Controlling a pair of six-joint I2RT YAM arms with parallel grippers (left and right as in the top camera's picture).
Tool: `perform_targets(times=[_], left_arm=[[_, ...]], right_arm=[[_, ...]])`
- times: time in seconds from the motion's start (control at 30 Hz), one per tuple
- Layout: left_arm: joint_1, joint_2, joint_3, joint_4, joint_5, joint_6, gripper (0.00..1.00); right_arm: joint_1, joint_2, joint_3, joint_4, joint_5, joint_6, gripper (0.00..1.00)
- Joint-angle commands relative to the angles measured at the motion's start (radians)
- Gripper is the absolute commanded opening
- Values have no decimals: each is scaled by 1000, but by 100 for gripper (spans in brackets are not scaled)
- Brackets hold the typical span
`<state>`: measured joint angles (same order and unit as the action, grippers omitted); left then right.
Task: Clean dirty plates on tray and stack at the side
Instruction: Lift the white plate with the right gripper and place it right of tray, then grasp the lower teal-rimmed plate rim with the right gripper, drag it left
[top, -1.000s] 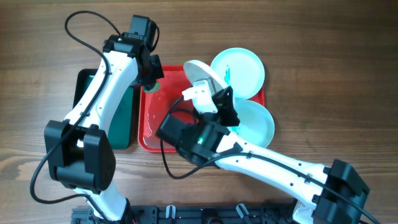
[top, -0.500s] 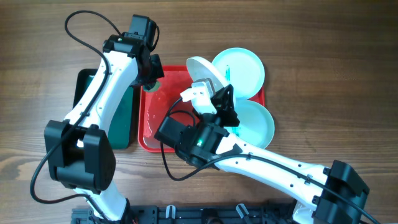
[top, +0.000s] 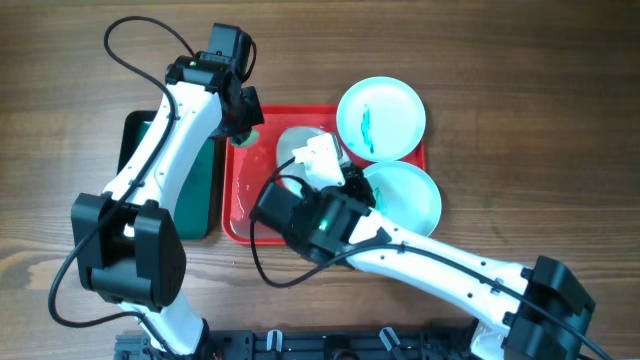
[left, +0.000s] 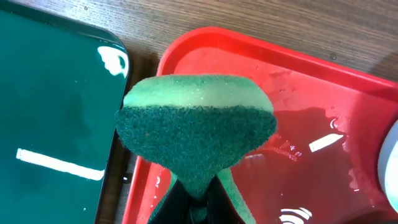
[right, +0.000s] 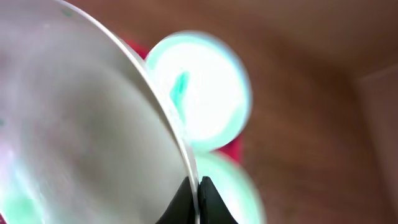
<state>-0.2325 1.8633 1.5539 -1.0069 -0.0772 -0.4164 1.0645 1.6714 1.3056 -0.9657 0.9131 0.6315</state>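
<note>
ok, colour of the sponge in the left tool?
Sponge is green, darker scrub face, lighter foam; clearest in left wrist view.

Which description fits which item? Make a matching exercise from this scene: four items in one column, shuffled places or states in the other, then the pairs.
1 sponge
2 white plate
3 scribbled aqua plate
4 dark green tray

A gripped by the right tool
B left of the red tray
C gripped by the left tool
D lying at the red tray's far right corner

Pairs: 1-C, 2-A, 3-D, 4-B
</note>
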Motion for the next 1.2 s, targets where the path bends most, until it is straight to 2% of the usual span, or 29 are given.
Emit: perform_targets(times=[0.0, 0.2, 0.23, 0.43, 0.73, 0.83, 0.97, 1.17], left_arm=[[2, -23, 17, 5, 9, 8, 4], [2, -23, 17, 3, 9, 4, 6], [2, -23, 17, 3, 9, 4, 6], [2, -23, 17, 4, 9, 4, 6], [2, -23, 17, 3, 10, 4, 6], [2, -23, 17, 4, 9, 4, 6], [1, -23, 17, 4, 10, -5, 6], [1, -23, 17, 4, 14, -19, 6]], right_arm=[[-71, -26, 0, 34, -341, -49, 4], [-279, -28, 0, 98, -763, -229, 4], [-379, -28, 0, 104, -908, -270, 4], [-696, -28, 0, 98, -1205, -346, 4], [-1134, -28, -4, 32, -1243, -368, 4], [-1267, -28, -16, -1, -1139, -325, 4], [-1380, -28, -71, 14, -1024, -287, 4], [-1477, -27, -177, 132, -1009, -287, 4]])
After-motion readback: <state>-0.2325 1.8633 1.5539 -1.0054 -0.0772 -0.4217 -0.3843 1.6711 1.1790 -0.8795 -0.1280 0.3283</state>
